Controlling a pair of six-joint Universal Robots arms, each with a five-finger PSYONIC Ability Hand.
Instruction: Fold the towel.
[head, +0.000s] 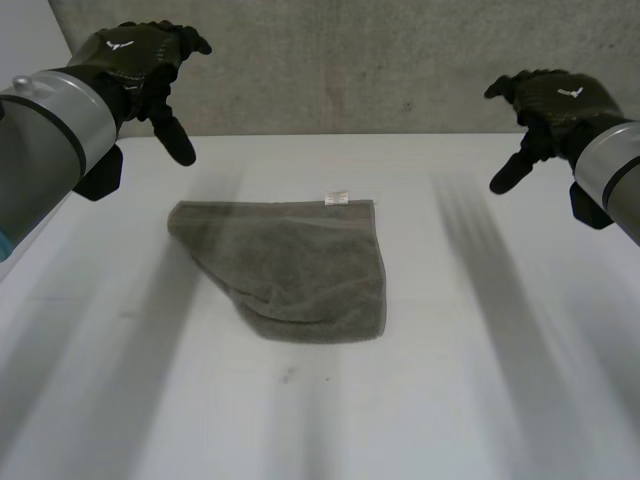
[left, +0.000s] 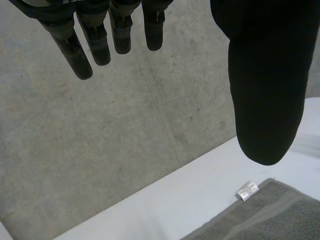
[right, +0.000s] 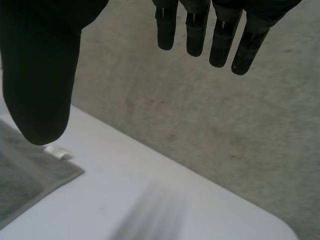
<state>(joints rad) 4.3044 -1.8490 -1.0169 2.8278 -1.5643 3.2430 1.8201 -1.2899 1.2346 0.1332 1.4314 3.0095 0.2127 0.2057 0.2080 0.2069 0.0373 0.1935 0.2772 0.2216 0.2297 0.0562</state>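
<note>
A grey towel (head: 296, 265) lies folded on the white table (head: 450, 400), roughly in the middle, with a small white label (head: 337, 198) at its far edge. My left hand (head: 140, 60) hovers high above the table's far left, fingers straight, open and empty. My right hand (head: 545, 105) hovers at the far right, likewise open and empty. Both are well apart from the towel. In the left wrist view the towel's far corner (left: 280, 215) with the label (left: 247, 190) lies beyond the thumb (left: 265, 85). In the right wrist view a towel corner (right: 25, 180) lies below the thumb (right: 42, 75).
A grey concrete wall (head: 350, 60) stands behind the table's far edge. Bare white tabletop (head: 300, 420) surrounds the towel on every side.
</note>
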